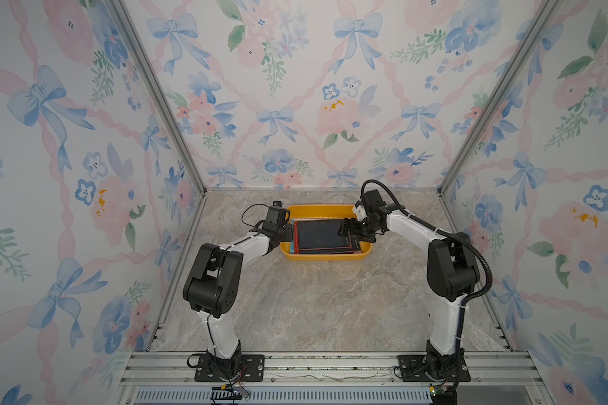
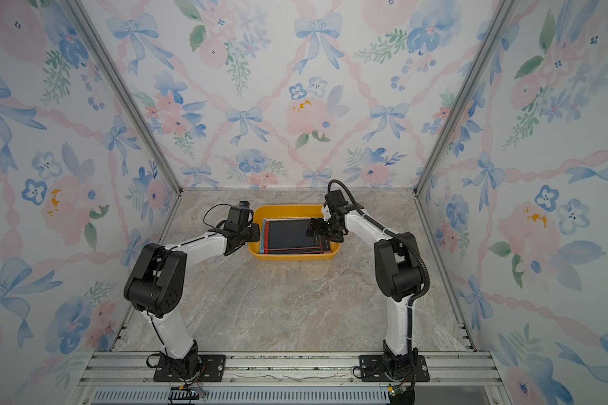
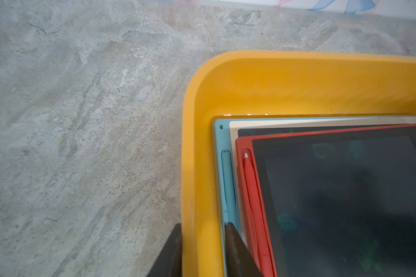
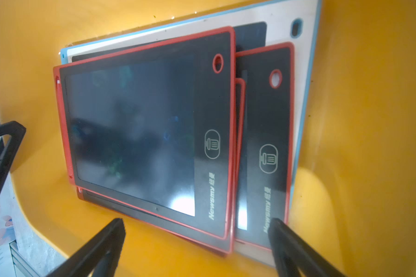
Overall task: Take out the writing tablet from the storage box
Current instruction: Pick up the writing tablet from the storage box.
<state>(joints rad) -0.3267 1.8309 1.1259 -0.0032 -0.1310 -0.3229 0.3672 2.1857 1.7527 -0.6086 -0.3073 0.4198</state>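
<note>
In both top views the left gripper [image 1: 288,233] stands at the 9 o'clock end of the storage box [image 1: 323,258]. The left wrist view shows its dark fingers [image 3: 235,249] apart, one outside the box's wall and one inside, closing on it. I cannot tell whether they press on it. Beyond that wall, at 9 o'clock, lies bare marble-look tabletop [image 1: 313,308], matte and veined in grey and beige. A wide open stretch of it also runs from the box's 6 o'clock side to the arm bases.

The box is smooth yellow-orange plastic, shallow, with rounded corners and a flared rim, and sits at the table's 12 o'clock side near the back wall. Inside it lies a loose stack of flat tablets. The top one is a red-framed writing tablet [image 1: 318,233] with a glossy dark screen and a red stylus [image 3: 252,203] clipped along its 9 o'clock edge. Under it are more red-framed tablets [image 4: 267,115], shifted toward 3 o'clock, then a cream tablet [image 3: 298,122] with a light blue frame [image 3: 227,182]. Yellow floor shows around the stack.

Each red tablet carries a bin icon in a ring, an oval hole and the word "Newsmy" beside two characters too small to read.

The right gripper [image 1: 344,228] hangs over the stack's 3 o'clock end, fingers [image 4: 101,244] spread wide and holding nothing.
</note>
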